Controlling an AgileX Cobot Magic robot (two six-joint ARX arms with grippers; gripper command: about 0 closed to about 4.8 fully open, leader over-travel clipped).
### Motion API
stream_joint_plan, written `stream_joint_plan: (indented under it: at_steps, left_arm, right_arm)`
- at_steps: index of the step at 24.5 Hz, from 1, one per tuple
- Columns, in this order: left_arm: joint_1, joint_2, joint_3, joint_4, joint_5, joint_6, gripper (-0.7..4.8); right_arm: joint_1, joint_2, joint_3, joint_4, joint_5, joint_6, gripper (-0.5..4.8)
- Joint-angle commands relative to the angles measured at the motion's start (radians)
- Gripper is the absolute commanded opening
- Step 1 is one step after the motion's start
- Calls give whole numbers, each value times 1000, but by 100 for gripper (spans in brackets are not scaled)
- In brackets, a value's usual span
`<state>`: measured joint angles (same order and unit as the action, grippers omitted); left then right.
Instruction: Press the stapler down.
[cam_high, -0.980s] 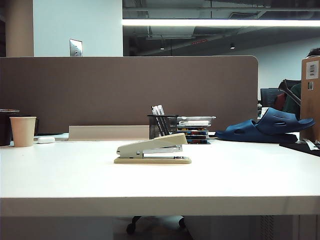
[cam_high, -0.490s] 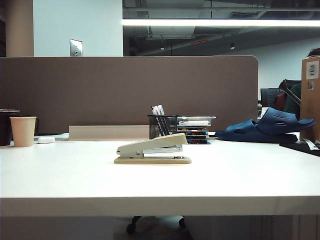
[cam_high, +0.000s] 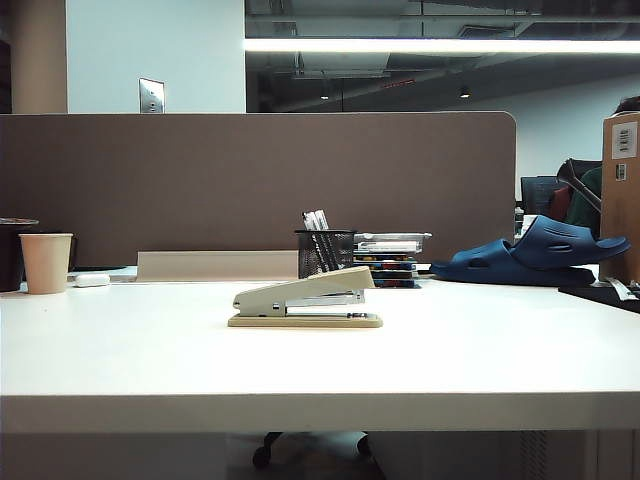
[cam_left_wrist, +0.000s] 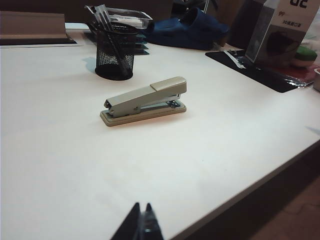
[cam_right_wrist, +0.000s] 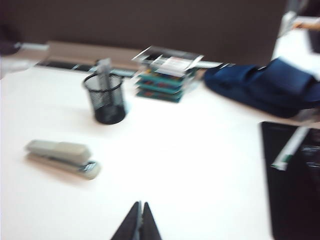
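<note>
Left tool: the left tool (cam_left_wrist: 140, 220) shows in its wrist view as two dark fingertips pressed together, nothing between them; it hangs over the near edge of the tabletop, well apart from the stapler.
Right tool: the right tool (cam_right_wrist: 139, 220) has its dark tips drawn tight together and holds nothing; its wrist view is blurred, and it sits well apart from the stapler.
Exterior view: neither tool nor arm appears in it.
Stapler: the long beige-grey desk stapler (cam_high: 305, 298) with a flat tan base lies near the middle of the white tabletop (cam_high: 150, 350); its wedge-shaped top arm is raised at the thicker end, with the silver magazine showing under it, and nothing touches it.
Stapler in wrist views: it lies free on the bare tabletop in the left wrist view (cam_left_wrist: 144, 100) and the right wrist view (cam_right_wrist: 61, 157).
Pen cup: a black wire-mesh pen cup (cam_high: 324, 252) with pens stands just behind the stapler, apart from it.
Stacked trays: a pile of clear trays with coloured contents (cam_high: 390, 257) sits just beside the pen cup.
Slippers: a pair of dark blue rubber slippers (cam_high: 535, 252) lies at the far right.
Paper cup: a pale paper cup (cam_high: 46, 262) stands upright at the far left.
White piece: a small white oblong object (cam_high: 92, 280) lies just beside the paper cup.
Partition: a brown desk partition (cam_high: 200, 180) runs behind everything.
</note>
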<state>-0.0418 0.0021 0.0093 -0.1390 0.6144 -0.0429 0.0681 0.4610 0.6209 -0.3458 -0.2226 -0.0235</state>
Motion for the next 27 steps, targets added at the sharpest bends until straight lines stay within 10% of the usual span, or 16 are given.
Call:
stream_joint_plan:
  at_steps: [1, 17, 27]
  left_arm:
    - [0, 0, 2, -10, 11, -3, -3]
    - [0, 0, 1, -9, 6, -21, -3]
    - [0, 0, 1, -9, 6, -21, -2]
  right_arm:
    - [10, 167, 128, -47, -142, 2, -9]
    - [208, 826, 532, -60, -199, 84, -9]
    - [290, 1116, 544, 227, -248, 95, -9]
